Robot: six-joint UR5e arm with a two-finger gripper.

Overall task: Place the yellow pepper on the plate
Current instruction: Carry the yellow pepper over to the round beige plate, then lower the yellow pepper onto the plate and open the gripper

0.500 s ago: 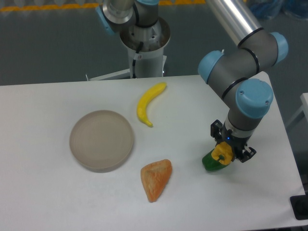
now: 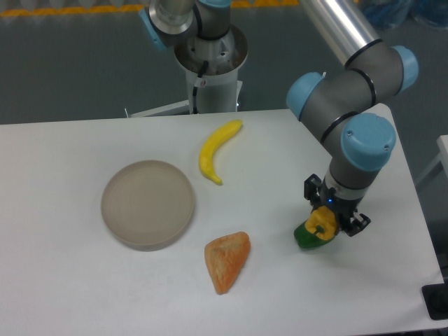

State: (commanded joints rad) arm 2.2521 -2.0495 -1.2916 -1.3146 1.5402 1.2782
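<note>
The yellow pepper sits between the fingers of my gripper at the right side of the table. The gripper points down and is shut on it. The pepper is held well above a green pepper that lies just left of and below it. The yellow pepper does not touch the table. The plate is round, grey-beige and bare, and lies flat at the left of the table, far from the gripper.
A long yellow banana lies at the back middle of the white table. An orange wedge-shaped piece of food lies at the front between the plate and the gripper. The robot base stands behind the table.
The gripper and the yellow pepper in it have shifted a few pixels to the left. Everything else is where it was.
</note>
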